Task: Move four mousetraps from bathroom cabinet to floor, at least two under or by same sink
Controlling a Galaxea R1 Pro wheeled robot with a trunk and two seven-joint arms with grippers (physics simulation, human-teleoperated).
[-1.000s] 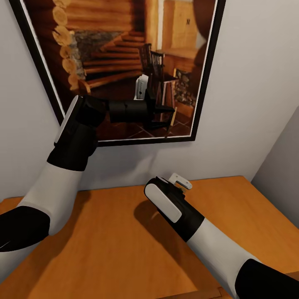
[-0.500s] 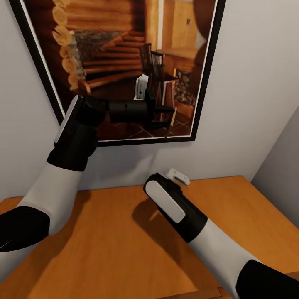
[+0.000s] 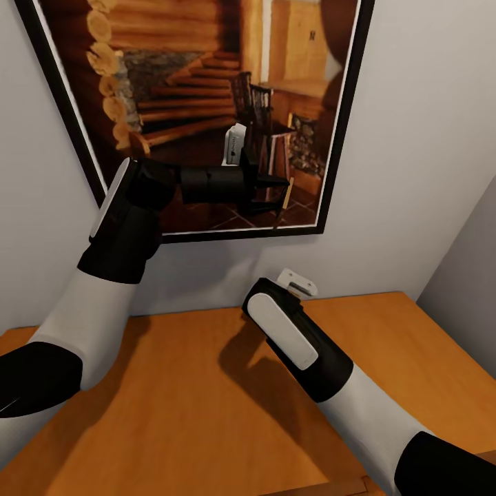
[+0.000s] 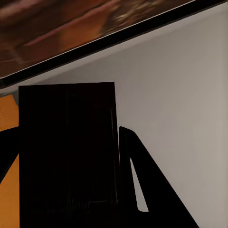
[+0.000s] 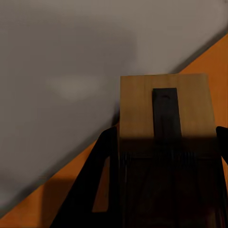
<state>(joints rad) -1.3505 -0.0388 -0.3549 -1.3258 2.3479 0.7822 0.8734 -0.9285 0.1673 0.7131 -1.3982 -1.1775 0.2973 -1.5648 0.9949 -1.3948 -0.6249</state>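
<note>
A mousetrap (image 5: pixel 164 107), a pale wooden rectangle with a dark metal bar, sits between the fingers of my right gripper (image 5: pixel 166 130), which is shut on it close to the grey wall above an orange top. My left gripper (image 4: pixel 66 130) is shut on a second mousetrap (image 4: pixel 66 142), a dark shadowed rectangle in the left wrist view. In the head view the left gripper (image 3: pixel 272 193) is raised in front of a framed picture, with that mousetrap's thin edge (image 3: pixel 286 194) showing at its tips. The right wrist (image 3: pixel 286 334) hides its own fingers there. The bathroom floor and sink are out of view.
An orange wooden top (image 3: pixel 172 393) spreads below both arms and meets the grey wall (image 3: pixel 413 172). A large black-framed picture (image 3: pixel 207 69) of a log-cabin interior hangs right behind the left gripper. A grey panel (image 3: pixel 468 275) stands at the right.
My right wrist has turned and edged slightly up toward the wall, still holding its mousetrap. The left arm has not moved.
</note>
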